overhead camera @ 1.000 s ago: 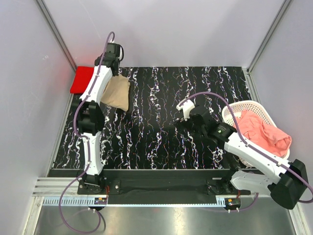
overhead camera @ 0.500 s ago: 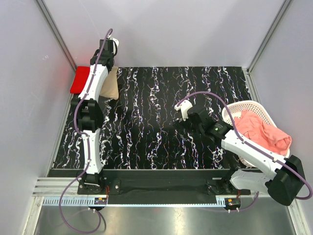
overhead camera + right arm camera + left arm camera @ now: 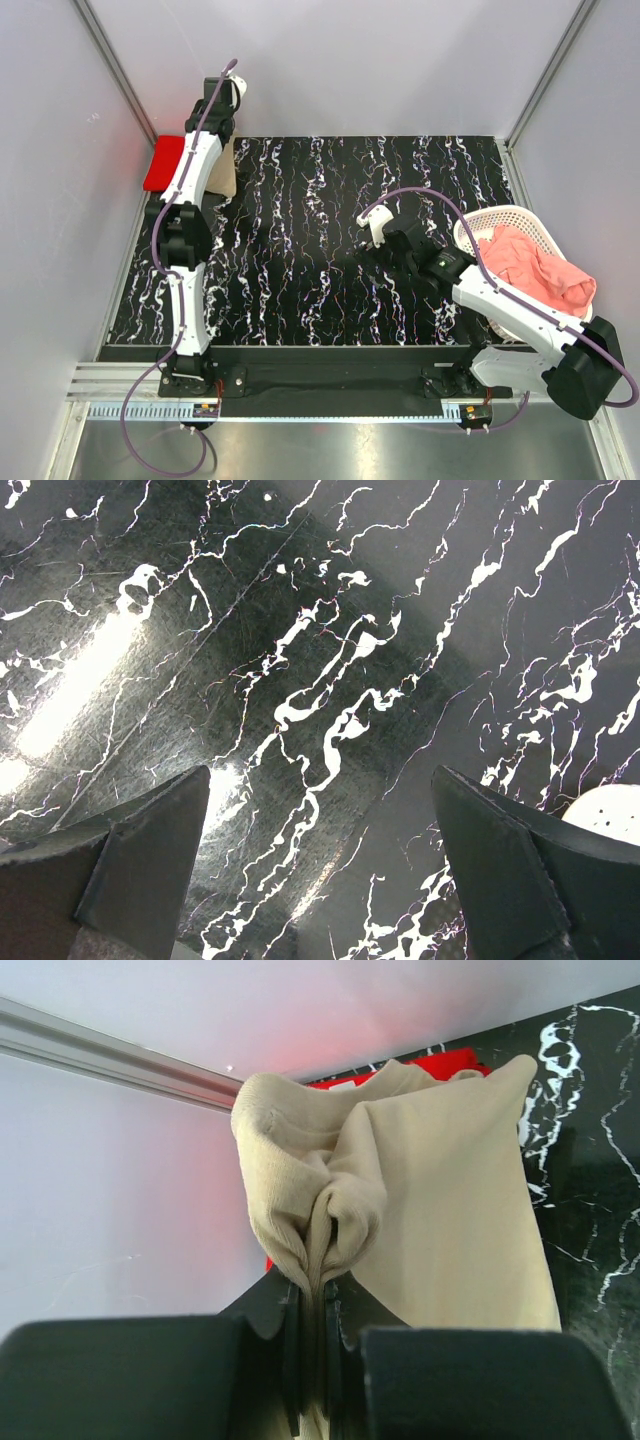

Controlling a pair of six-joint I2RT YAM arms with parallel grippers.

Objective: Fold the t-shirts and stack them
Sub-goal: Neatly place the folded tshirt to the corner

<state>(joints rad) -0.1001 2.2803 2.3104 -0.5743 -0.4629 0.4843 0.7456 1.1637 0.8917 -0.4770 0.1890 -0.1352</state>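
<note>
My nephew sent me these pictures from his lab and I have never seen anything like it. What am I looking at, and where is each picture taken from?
These are two robot arms bolted at the near edge of a black marbled table. One picture looks down from above. The other two come from a small camera on each wrist. The left gripper is shut on a tan t-shirt, which hangs from it at the far left corner, near a red t-shirt lying there. The right gripper is open and empty above bare table. At the right, a white basket holds a pink t-shirt.
</note>
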